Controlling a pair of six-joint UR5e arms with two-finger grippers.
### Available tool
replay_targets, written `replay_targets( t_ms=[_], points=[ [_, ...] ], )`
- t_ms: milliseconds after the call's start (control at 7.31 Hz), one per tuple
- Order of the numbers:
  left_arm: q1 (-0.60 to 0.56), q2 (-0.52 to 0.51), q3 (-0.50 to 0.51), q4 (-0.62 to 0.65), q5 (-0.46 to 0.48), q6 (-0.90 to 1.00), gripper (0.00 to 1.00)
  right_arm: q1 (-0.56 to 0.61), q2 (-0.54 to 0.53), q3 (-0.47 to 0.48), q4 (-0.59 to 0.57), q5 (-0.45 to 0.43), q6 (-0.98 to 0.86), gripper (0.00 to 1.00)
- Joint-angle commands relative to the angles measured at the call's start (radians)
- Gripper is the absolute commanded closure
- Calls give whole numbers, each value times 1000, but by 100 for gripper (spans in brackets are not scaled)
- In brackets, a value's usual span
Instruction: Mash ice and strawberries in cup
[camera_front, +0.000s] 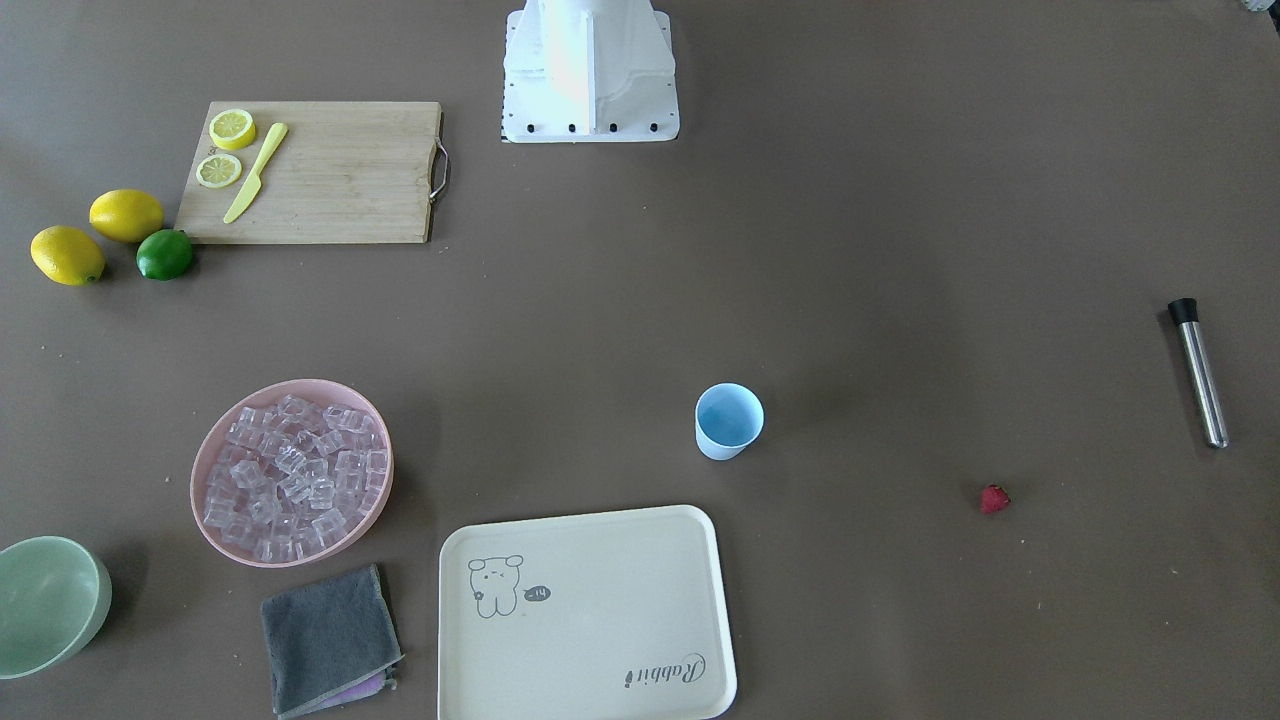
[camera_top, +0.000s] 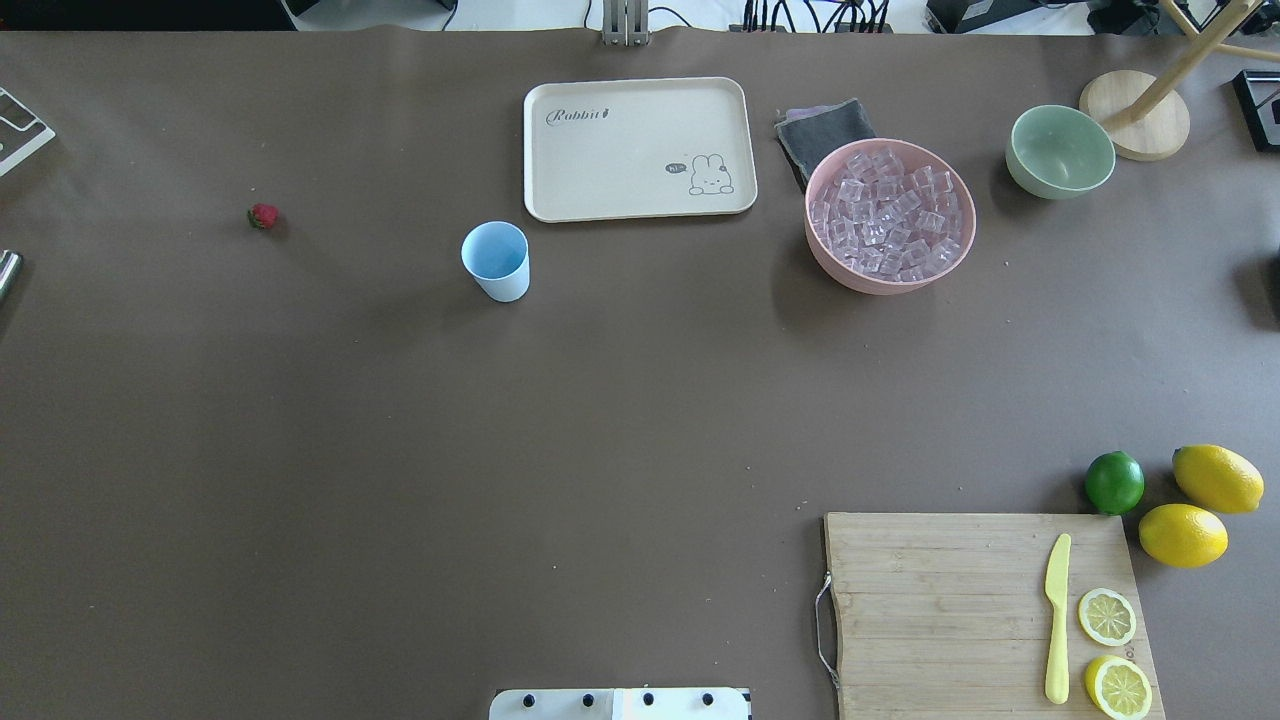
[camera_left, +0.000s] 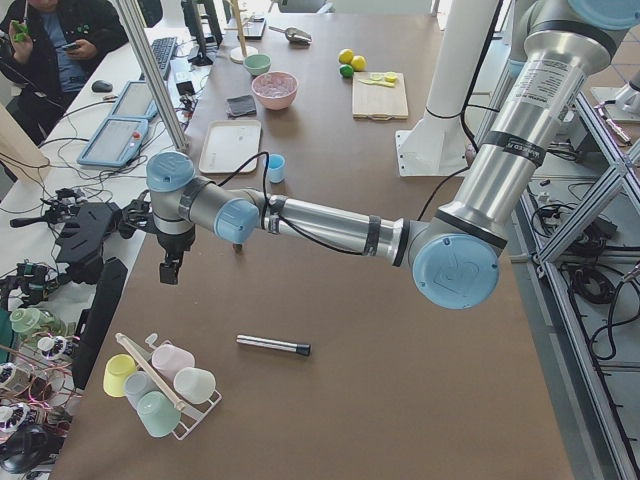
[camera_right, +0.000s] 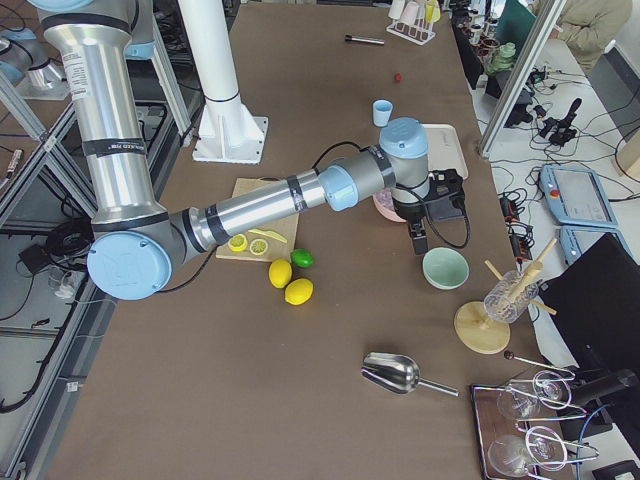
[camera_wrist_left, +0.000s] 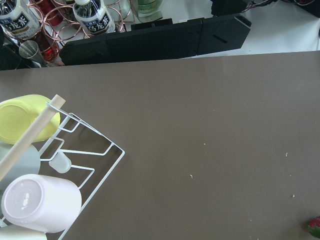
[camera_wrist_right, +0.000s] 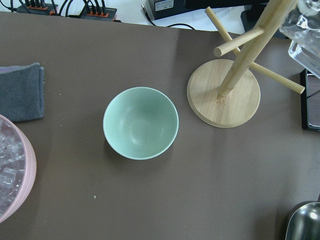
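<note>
Empty pale-blue cup (camera_top: 495, 262) upright, clear ice (camera_top: 888, 212) heaped in pink bowl (camera_top: 880, 284), small red strawberry (camera_top: 263, 216) well apart

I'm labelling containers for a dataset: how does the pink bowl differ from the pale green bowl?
The pink bowl is wider and shallower; the green bowl is smaller and deeper. The pink bowl is heaped with ice cubes; the green bowl is empty. The pink bowl sits next to the grey cloth, the green bowl beside the wooden stand. Both are round, upright and stand on the table.
</note>
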Motion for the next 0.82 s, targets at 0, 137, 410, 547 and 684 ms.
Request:
replay_targets(
  t_ms=[0,137,410,547,684],
  points=[
    [2,-6,0,-1,1,1,2,0,-5,7,-1,-8,1,0],
    [1,5,-12,-4,1,2,2,-5,6,5,2,-8,-1,0],
    [22,3,-25,-2,1,-1,2,-43,23,34,3,-34,13,0],
    [24,2,-26,-4,1,1,2,-85,87,32,-1,-40,15,0],
    [40,2,-29,-7,-1,1,2,-135,107,25,3,-40,13,0]
  ],
)
